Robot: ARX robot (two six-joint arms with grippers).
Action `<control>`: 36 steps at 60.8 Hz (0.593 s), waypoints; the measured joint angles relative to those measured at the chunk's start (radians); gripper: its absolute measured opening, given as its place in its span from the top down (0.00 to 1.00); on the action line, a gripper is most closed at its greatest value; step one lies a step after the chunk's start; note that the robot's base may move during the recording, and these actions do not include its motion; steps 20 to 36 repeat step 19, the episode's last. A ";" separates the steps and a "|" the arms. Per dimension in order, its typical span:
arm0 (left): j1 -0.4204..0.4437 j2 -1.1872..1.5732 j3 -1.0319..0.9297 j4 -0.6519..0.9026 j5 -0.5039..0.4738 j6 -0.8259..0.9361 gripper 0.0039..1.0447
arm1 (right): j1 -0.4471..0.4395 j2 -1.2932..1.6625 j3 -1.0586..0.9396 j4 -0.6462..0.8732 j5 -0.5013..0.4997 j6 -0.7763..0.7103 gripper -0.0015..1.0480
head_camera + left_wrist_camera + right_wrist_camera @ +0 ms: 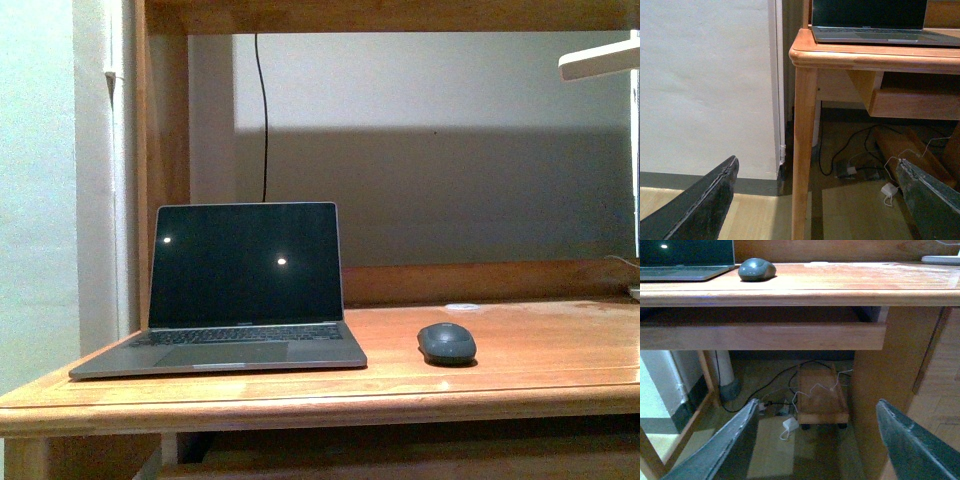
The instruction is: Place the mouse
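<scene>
On the wooden table (540, 365) in front of you, the mouse (446, 343) sits flat on its base, just to the right of the open laptop (240, 290) and clear of it, with a strip of bare wood between the two. You can see it is dark grey and domed, and nothing touches it. Behind it, near the back rail, lies a small white disc (461, 306) (flat, and pale against the wood). The laptop's screen is black apart from two bright spots of reflected light, and a dark cable (263, 110) hangs down the wall behind it. At the upper right corner of the front view you have a white lamp head (600, 60) poking in.

Neither arm shows in the front view. Your left gripper (817, 200) hangs low beside the table's front left leg (804, 150), its jaws spread wide with nothing between them; the floor and a tangle of cords show through the gap. Your right gripper (822, 440) is also below the tabletop, in front of the shallow shelf under the table, jaws wide apart and holding nothing. From the right wrist view the mouse (757, 269) appears up on the table edge, close to the laptop's corner (687, 267), well above the jaws. Under the table you can see a small wheeled wooden stand (822, 395) and a white adapter (789, 424).
</scene>
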State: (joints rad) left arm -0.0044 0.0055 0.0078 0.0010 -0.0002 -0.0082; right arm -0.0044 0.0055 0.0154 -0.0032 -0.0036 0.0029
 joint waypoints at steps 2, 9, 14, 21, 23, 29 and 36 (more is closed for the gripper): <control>0.000 0.000 0.000 0.000 0.000 0.000 0.07 | 0.000 0.000 0.000 0.000 0.000 0.000 0.20; 0.000 0.000 0.000 0.000 0.000 0.000 0.07 | 0.000 0.000 0.000 0.000 0.000 0.000 0.06; 0.000 0.000 0.000 0.000 0.000 0.000 0.07 | 0.000 0.000 0.000 0.000 0.000 0.000 0.07; 0.000 0.000 0.000 0.000 0.000 0.000 0.07 | 0.000 0.000 0.000 0.000 0.000 0.000 0.07; 0.000 0.000 0.000 0.000 0.000 0.000 0.07 | 0.000 0.000 0.000 0.000 0.000 0.000 0.07; 0.000 0.000 0.000 0.000 0.000 0.000 0.07 | 0.000 0.000 0.000 0.000 0.000 0.000 0.07; 0.000 0.000 0.000 0.000 0.000 0.000 0.07 | 0.000 0.000 0.000 0.000 0.000 0.000 0.07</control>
